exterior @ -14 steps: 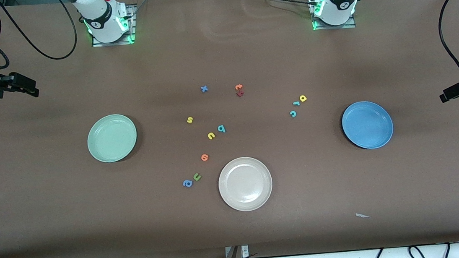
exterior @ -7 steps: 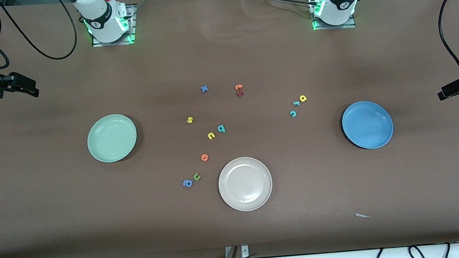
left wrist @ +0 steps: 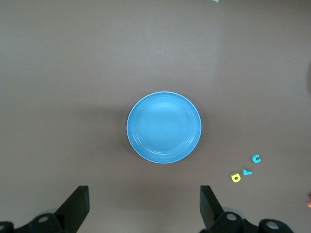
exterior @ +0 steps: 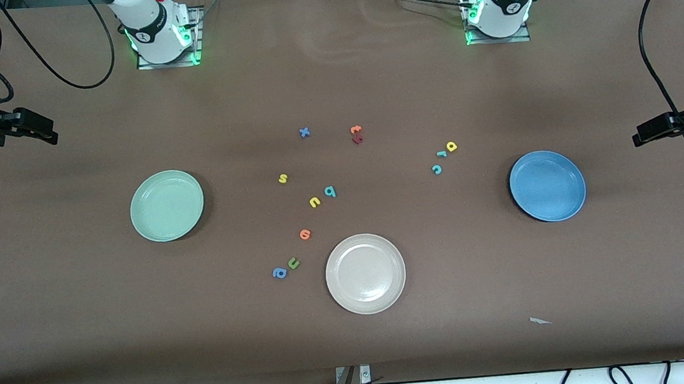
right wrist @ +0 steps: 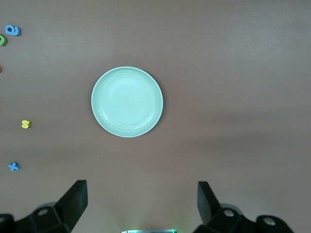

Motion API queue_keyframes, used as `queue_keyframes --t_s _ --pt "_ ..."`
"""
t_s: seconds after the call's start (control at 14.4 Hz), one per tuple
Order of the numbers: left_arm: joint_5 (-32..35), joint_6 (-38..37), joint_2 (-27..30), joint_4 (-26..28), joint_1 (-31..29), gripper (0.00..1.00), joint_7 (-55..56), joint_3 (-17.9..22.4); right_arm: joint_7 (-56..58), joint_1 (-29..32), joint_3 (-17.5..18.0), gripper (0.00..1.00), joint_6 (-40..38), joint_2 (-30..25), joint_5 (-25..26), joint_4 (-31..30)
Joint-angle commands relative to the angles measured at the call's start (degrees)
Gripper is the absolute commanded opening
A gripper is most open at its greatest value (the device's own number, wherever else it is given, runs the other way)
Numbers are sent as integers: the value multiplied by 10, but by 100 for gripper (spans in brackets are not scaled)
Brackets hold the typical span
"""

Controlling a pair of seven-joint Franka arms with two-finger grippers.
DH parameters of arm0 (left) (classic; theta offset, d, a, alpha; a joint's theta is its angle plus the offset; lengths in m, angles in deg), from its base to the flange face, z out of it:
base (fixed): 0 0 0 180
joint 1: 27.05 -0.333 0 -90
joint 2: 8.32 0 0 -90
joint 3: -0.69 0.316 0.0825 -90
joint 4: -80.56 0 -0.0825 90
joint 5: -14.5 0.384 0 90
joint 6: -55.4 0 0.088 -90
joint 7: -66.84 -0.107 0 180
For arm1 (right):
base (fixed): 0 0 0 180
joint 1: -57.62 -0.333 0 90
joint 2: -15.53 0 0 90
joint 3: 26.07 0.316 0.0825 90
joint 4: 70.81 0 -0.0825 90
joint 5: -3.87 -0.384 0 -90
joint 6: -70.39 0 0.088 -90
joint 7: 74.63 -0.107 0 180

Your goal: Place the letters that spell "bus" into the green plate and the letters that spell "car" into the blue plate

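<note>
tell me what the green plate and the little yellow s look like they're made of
The green plate: probably plastic or melamine, smooth with a slight sheen; its pale mint surface is even, with soft highlights in the right wrist view. The yellow s: likely foam, matte; a flat, thick cut-out in one solid colour with no shine.

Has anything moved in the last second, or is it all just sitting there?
Only the left gripper moved: open and empty, it has slid in from the table's edge toward the blue plate. The right gripper stayed where it was, open, up at its own end of the table. The green plate, the white plate and every foam letter lie just as before; nothing was picked up.
</note>
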Motion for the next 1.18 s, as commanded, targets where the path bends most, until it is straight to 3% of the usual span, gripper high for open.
queue_keyframes --t_s 0.0,1.11 --pt "-10 -12 10 0 -2 100 -9 -4 8 6 3 100 -10 4 6 11" --pt "-10 -25 -2 1 -2 100 -11 -12 10 6 3 100 -11 4 6 11"
